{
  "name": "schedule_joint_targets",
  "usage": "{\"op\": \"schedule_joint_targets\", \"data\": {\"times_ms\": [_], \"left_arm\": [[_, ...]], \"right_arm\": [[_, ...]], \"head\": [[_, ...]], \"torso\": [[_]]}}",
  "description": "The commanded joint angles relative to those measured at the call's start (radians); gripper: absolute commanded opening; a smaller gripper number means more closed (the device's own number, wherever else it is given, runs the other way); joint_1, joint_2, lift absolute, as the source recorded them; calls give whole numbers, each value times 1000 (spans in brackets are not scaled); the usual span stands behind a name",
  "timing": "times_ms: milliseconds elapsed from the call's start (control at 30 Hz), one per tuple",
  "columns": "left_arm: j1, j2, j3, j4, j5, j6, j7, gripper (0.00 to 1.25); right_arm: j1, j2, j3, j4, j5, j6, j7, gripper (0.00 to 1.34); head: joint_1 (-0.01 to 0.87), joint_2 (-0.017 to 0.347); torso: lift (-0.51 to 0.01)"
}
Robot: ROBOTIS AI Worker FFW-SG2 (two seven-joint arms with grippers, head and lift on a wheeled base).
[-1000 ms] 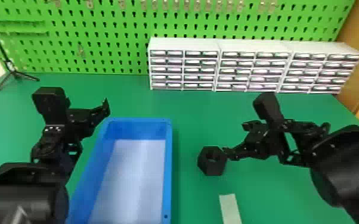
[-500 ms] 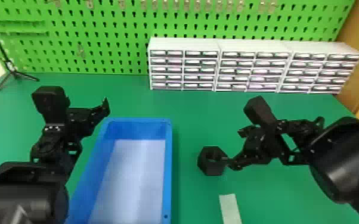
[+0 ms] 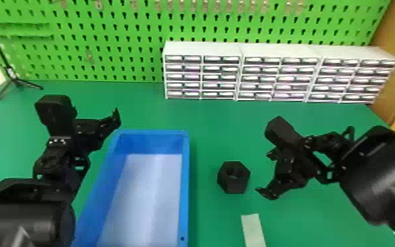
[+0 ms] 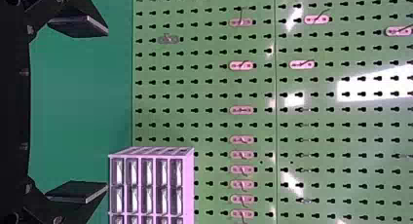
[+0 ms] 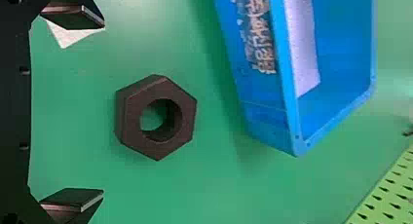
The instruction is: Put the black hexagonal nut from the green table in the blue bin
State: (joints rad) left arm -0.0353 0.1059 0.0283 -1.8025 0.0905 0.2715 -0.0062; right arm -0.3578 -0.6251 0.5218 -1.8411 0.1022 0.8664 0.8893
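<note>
The black hexagonal nut [image 3: 233, 177] lies on the green table, right of the blue bin [image 3: 185, 184]. My right gripper [image 3: 263, 174] stands open just to the right of the nut, apart from it. In the right wrist view, the nut [image 5: 181, 118] lies beyond the open right gripper [image 5: 103, 109], roughly in line with the space between its fingers, with the blue bin [image 5: 286, 78] past it. Over by the bin's far left corner is my left gripper [image 3: 116, 118], parked; in its wrist view the left gripper [image 4: 107, 107] is open and holds nothing.
A pale strip [image 3: 253, 230] lies on the table in front of the nut. White drawer cabinets [image 3: 203, 49] stand at the back against the green pegboard [image 3: 108, 39]. A small black tripod [image 3: 16, 80] stands at the far left.
Beside the nut, the right gripper has shifted a little and its fingertip now stands farther from the nut, no longer overlapping its edge in the head view. The left arm has kept still.
</note>
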Motion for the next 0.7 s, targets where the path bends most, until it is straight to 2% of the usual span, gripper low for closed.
{"op": "schedule_joint_targets", "data": {"times_ms": [0, 667], "left_arm": [[-1, 1, -1, 0, 0, 0, 0, 1088], [-6, 6, -2, 3, -1, 0, 0, 1088]], "right_arm": [[-6, -2, 10, 7, 44, 3, 31, 1255], [-30, -10, 41, 13, 70, 10, 49, 1255]], "head": [[683, 28], [683, 28]], "torso": [[-96], [-96]]}}
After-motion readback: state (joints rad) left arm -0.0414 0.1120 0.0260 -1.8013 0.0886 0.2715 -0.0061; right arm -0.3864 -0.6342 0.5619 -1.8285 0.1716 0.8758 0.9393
